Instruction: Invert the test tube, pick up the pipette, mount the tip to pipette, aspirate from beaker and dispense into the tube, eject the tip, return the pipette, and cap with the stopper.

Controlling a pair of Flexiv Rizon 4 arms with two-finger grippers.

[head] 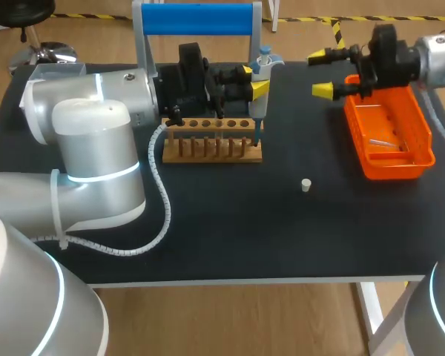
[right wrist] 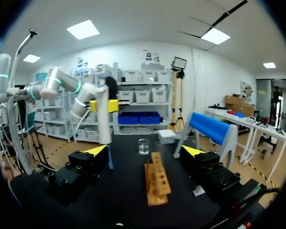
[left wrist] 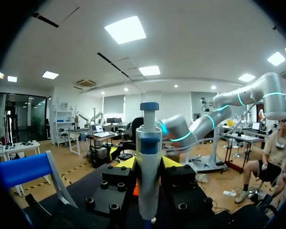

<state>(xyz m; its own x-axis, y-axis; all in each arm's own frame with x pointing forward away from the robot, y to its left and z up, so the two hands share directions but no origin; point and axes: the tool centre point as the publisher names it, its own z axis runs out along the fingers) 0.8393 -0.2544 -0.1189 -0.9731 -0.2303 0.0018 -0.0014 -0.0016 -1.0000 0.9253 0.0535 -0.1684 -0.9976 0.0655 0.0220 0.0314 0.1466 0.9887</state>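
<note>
Left claw (head: 252,80) is clamped on the pipette (head: 261,70). Both yellow fingers press its pale barrel from either side, just below the blue-banded head, and the left wrist view shows it plainly. The pipette stands upright at the far middle of the bench (head: 230,237), with its lower end pointing down at the right end of the wooden rack (head: 211,142).

I judge it a light, rigid plastic tool, smooth-sided and a touch slippery. The thick mid-barrel is the sensible hold, since it gives the fingers plenty of body and leaves the plunger free above. The thin lower shaft looks like the weak part, and a knock on the rack could throw it off line.

Right claw (head: 328,72) hangs wide open at the far right, gripping nothing, above the far end of the orange tray (head: 423,159). Something pale lies in that tray, but I cannot tell what.

A small white stopper (head: 305,185) sits right of the middle. It looks tiny and light, likely to skid if nudged. The right wrist view picks out the glass beaker (right wrist: 143,146) beyond the rack. It is fragile and best approached from straight above.

The bench is flat, matt black. The tight spot is at the far side, where the rack, the blue-topped stand (head: 196,18) and the left arm crowd together.
</note>
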